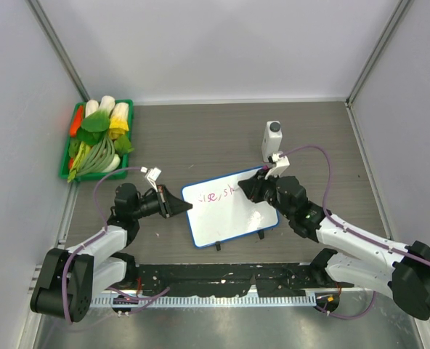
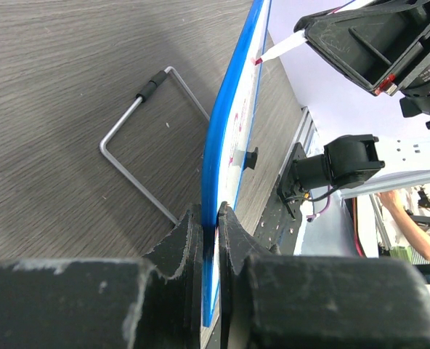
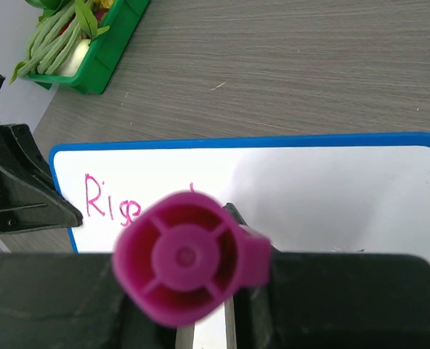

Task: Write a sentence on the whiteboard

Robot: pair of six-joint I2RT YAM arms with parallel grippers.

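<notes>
L fingers (image 2: 179, 251) tight on blue-rimmed whiteboard (image 1: 233, 214), R fingers (image 3: 324, 291) on pink marker (image 3: 182, 258); sentence (image 3: 110, 200) pink, partial.

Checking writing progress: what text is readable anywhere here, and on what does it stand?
"Rise": pink handwriting on the whiteboard; the marker covers what follows.
", sh": seems to follow in the top view, too small to be sure.
The white bottle: no legible label.
</notes>
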